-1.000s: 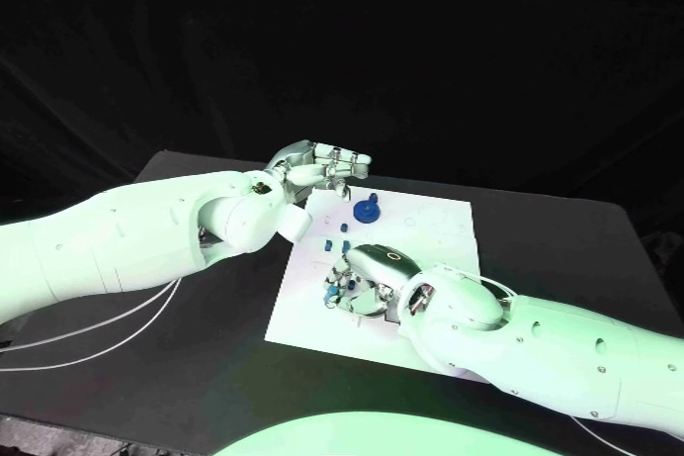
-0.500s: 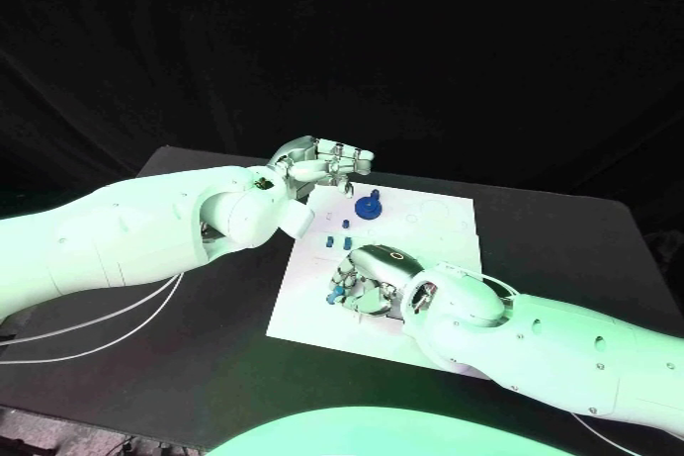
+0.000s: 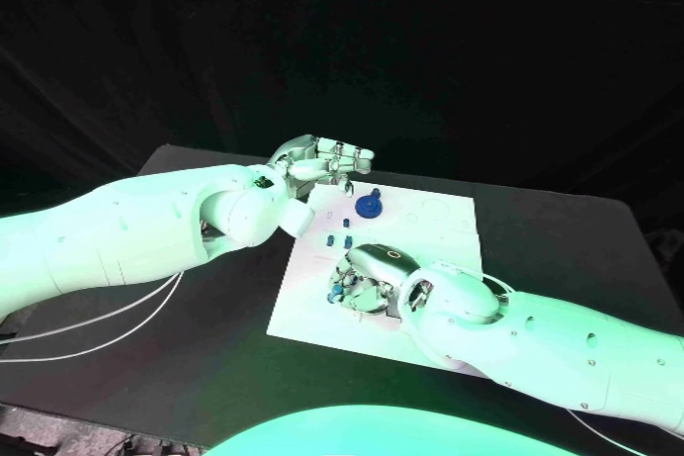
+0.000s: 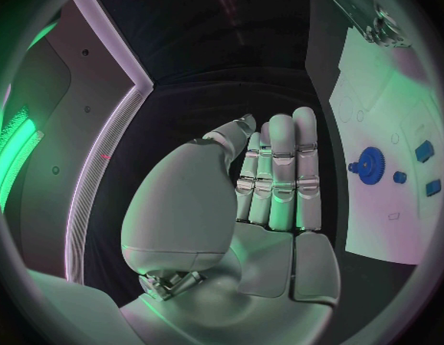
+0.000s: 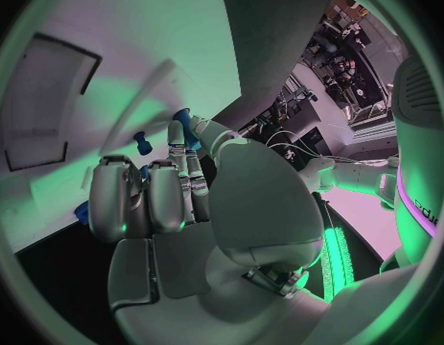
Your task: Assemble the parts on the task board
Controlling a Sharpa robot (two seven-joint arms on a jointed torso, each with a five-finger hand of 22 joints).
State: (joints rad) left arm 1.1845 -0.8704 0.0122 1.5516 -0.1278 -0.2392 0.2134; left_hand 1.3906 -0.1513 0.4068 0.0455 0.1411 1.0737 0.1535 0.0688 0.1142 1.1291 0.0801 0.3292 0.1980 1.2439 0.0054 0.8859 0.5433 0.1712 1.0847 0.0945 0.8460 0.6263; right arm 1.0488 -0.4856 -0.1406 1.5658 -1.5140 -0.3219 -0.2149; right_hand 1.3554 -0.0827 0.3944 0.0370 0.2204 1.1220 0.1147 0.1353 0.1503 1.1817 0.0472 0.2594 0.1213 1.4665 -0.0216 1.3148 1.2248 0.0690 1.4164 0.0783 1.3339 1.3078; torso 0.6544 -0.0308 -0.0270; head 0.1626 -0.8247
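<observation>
A white task board [image 3: 428, 228] lies in the middle of a black table [image 3: 171, 357], tilted slightly clockwise as seen from the robot's head. The left hand [image 3: 322, 163] hovers at the board's far left corner, at about eleven o'clock from the board's centre; its fingers [image 4: 279, 172] are straight, pressed side by side, and hold nothing. Just beside that hand, toward the board's centre, stands a round blue gear part [image 3: 368, 210] with a small knob on top. A little nearer, at about ten o'clock from the centre, two small blue parts [image 3: 335, 241] lie side by side on the board. The right hand [image 3: 368, 278] hovers well above the near left area of the board, at about seven o'clock, its fingers [image 5: 149, 195] curled downward around small blue pieces [image 3: 334, 294]; whether it actually grips one, I cannot tell.
</observation>
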